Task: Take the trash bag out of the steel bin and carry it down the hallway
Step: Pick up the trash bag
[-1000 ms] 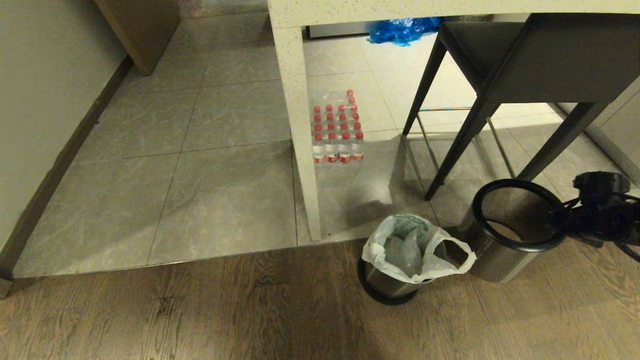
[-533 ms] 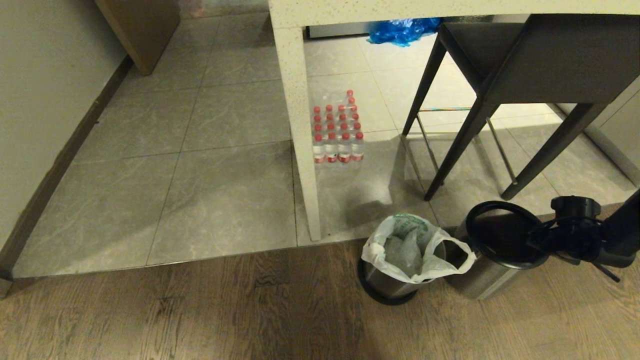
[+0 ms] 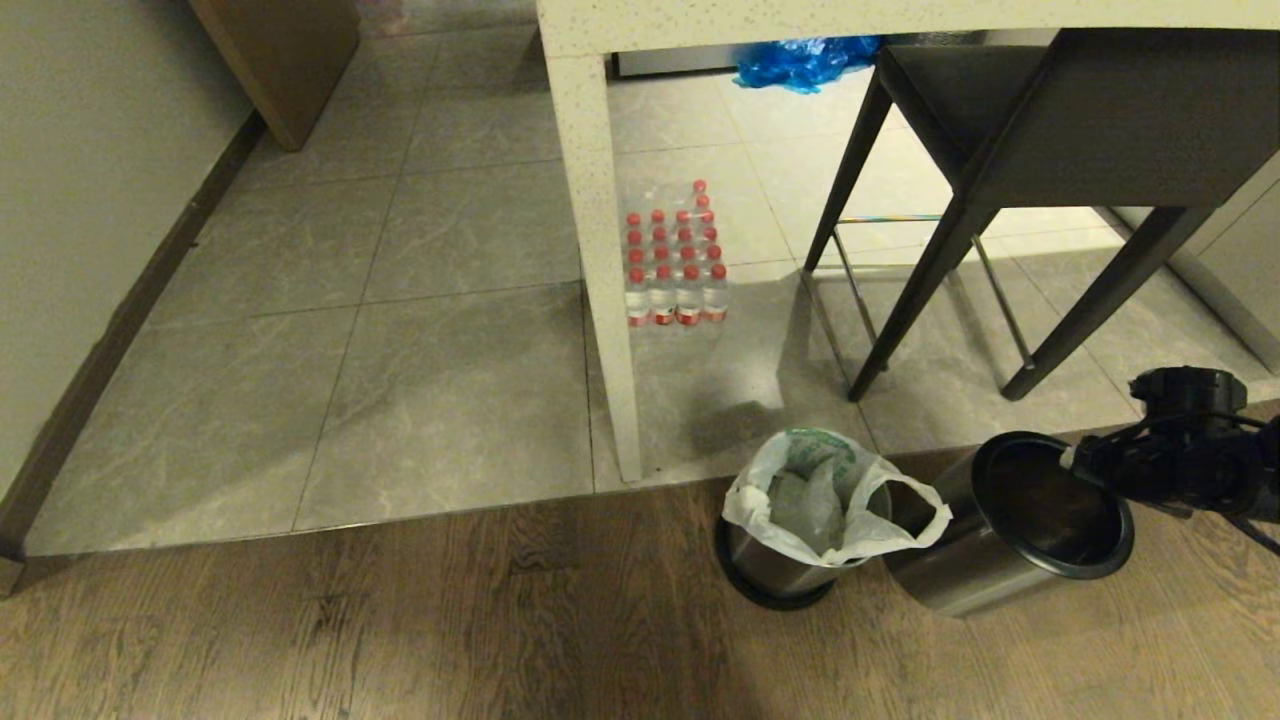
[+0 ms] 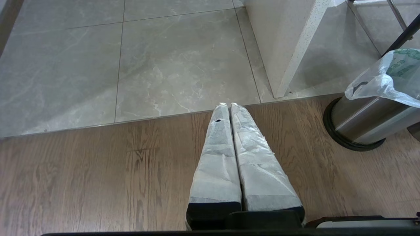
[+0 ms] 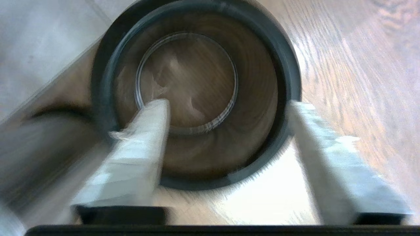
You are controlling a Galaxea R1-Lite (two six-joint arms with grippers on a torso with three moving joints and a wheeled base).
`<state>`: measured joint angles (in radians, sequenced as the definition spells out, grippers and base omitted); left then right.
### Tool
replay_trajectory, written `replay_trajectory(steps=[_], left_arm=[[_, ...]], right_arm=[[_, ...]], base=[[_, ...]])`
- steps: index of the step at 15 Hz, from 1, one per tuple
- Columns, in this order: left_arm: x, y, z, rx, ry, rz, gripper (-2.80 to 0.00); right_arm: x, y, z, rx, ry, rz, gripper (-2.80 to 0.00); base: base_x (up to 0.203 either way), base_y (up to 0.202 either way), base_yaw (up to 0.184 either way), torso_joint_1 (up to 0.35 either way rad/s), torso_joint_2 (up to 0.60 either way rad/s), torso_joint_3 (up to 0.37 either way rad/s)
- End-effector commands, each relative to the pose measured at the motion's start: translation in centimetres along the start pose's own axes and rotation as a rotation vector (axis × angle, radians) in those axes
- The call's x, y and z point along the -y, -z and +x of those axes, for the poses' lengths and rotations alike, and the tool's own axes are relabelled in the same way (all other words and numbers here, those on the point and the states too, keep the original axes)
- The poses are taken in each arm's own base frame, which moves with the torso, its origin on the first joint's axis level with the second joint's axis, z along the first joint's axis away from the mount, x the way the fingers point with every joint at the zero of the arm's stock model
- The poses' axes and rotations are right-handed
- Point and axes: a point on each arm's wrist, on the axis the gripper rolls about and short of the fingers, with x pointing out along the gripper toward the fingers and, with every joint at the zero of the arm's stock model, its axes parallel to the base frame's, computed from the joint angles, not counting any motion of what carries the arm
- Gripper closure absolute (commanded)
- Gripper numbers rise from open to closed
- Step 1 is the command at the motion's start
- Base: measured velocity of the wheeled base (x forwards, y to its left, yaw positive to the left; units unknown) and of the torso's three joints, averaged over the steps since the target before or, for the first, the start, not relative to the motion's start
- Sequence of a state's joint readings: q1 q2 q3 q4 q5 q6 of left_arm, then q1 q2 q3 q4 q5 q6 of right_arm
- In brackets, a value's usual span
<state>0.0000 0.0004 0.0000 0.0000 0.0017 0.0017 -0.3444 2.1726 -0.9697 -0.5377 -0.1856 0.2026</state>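
The steel bin [image 3: 775, 572] stands upright on the wood floor. The white trash bag [image 3: 830, 500] is draped over its rim, with a handle loop hanging toward the right. Beside it on the right, a hollow steel cylinder with a black ring rim [image 3: 1050, 505] leans tilted on the floor. My right gripper [image 3: 1085, 462] is at that rim and open; its taped fingers [image 5: 144, 137] stand wide apart on either side of the rim [image 5: 197, 19] without pinching it. My left gripper [image 4: 228, 105] hangs shut and empty over the wood floor, left of the bin [image 4: 361, 121].
A speckled counter leg [image 3: 600, 250] stands just behind the bin. A dark stool [image 3: 1000, 150] stands behind the cylinder. A pack of red-capped bottles [image 3: 675, 260] and a blue plastic bag [image 3: 805, 55] lie under the counter. The grey-tiled hallway floor [image 3: 350, 300] runs along the cream wall [image 3: 90, 200].
My right gripper tipped the hollow cylinder on the floor, where it now leans tilted. The fingers have opened off its rim. Bin and bag have not moved.
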Motion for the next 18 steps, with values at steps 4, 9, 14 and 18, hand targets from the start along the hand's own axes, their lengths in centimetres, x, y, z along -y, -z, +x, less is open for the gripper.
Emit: replay_trajectory(steps=[4, 9, 14, 18], left_arm=[[0.0, 0.0, 0.0, -0.001, 0.0, 0.0, 0.0], [0.0, 0.0, 0.0, -0.001, 0.0, 0.0, 0.0], [0.0, 0.0, 0.0, -0.001, 0.0, 0.0, 0.0], [0.0, 0.0, 0.0, -0.001, 0.0, 0.0, 0.0]], right_arm=[[-4.6, -0.5, -7.0, 0.012, -0.122, -0.097, 0.0], [-13.0, 3.9, -11.7, -0.11, -0.342, -0.156, 0.0], [-16.3, 8.0, -13.8, -0.252, -0.431, -0.185, 0.0], [-14.3, 10.6, -13.6, -0.352, -0.34, -0.241, -2.8]], base=[[0.0, 0.0, 0.0, 0.0, 0.0, 0.0], [0.0, 0.0, 0.0, 0.0, 0.0, 0.0], [0.0, 0.0, 0.0, 0.0, 0.0, 0.0], [0.0, 0.0, 0.0, 0.0, 0.0, 0.0]])
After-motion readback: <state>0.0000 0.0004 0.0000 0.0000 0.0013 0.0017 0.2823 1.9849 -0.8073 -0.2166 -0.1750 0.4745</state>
